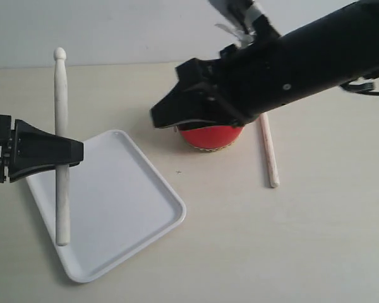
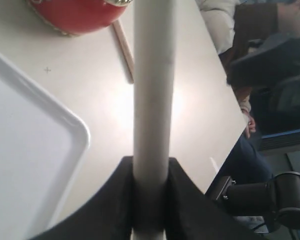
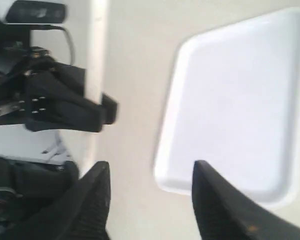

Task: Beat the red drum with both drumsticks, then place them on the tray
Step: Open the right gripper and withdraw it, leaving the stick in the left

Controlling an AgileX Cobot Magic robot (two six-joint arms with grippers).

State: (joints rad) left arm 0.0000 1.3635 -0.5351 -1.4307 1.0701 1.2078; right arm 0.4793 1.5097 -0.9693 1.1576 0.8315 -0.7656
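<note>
While one tray (image 1: pixel 136 208), one red drum (image 1: pixel 211 136) and two drumsticks share the pale table (image 1: pixel 252 252), only one stick is held; the left gripper (image 1: pixel 68 153) is clamped around the first drumstick (image 1: pixel 60 95) at mid-length, the stick running twelve to six in the exterior view, rounded tip at twelve, lower end near the tray's rim at about eight o'clock; the second drumstick (image 1: pixel 268 151) lies flat on the table at the drum's three o'clock, just beside it; the tray sits at the drum's eight o'clock, apart from it; the right gripper (image 1: pixel 164 117) hangs before the drum's top, hiding its head, jaws spread and empty.
</note>
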